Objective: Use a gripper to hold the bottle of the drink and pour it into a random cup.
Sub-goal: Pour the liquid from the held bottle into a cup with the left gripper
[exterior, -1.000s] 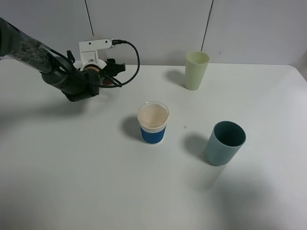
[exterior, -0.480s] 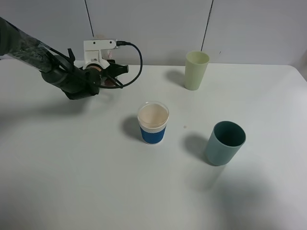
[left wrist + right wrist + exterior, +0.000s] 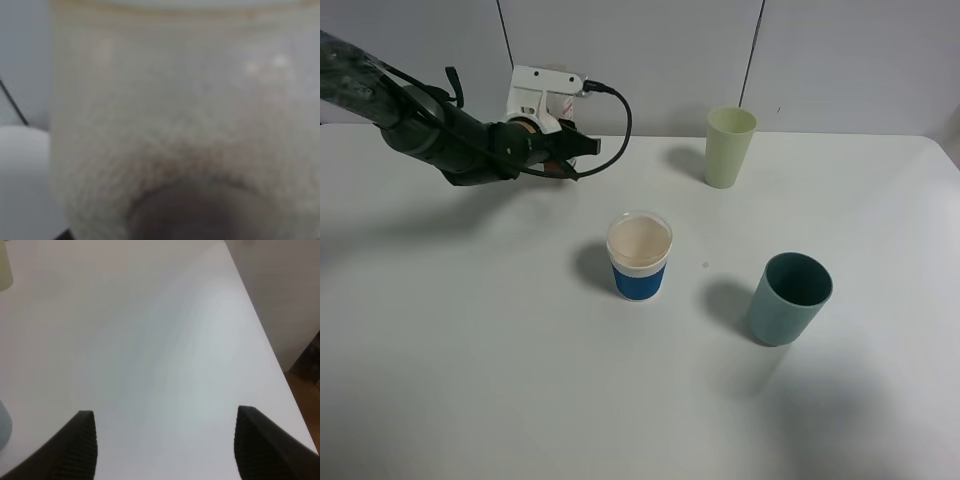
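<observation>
A white worktop [image 3: 470, 350] seen from above. At its far left, the left pincer [image 3: 558, 155] is closed on the bottle [image 3: 185, 125], which fills its wrist camera as a clear, blurred wall. The white-and-blue cup [image 3: 640, 258] stands at the centre, well apart from the bottle. A pale green cup [image 3: 730, 147] stands far right, a teal cup [image 3: 790, 298] near right. The right pincer [image 3: 165, 450] hangs wide open over the worktop, holding nothing.

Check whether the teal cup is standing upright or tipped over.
Upright: the teal cup rests base-down on the table, open mouth up.
</observation>
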Controlling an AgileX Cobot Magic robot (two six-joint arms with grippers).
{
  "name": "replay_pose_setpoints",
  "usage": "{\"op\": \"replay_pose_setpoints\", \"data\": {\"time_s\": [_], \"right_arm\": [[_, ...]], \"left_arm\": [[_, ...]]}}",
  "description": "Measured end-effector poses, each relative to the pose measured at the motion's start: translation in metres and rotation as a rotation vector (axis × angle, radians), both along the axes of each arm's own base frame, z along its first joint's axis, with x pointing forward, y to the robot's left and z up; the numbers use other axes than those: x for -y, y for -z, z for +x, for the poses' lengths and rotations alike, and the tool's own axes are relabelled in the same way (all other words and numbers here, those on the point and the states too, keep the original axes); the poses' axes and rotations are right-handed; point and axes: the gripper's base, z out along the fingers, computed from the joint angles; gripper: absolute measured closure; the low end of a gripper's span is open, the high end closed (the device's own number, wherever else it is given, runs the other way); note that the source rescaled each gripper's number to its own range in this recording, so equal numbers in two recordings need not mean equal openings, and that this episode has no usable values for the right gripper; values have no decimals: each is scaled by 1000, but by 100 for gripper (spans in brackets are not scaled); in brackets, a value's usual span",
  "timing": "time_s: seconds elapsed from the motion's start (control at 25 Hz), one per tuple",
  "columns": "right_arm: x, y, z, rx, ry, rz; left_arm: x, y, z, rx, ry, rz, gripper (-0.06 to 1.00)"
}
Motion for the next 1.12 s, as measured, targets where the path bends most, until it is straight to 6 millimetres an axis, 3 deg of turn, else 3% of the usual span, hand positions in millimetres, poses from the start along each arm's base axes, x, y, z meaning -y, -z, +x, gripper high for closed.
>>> {"op": "replay_pose_setpoints", "data": {"time_s": [0.6, 0.8, 1.12], "right_arm": [[0, 0, 0, 0, 0, 0], [0, 0, 0, 0, 0, 0], [0, 0, 0, 0, 0, 0]], "left_arm": [[-26, -65, -90, 67, 164, 116, 94], [-27, -73, -110, 79, 283, 207, 94], [-22, -74, -126, -26, 452, 309, 94]]}}
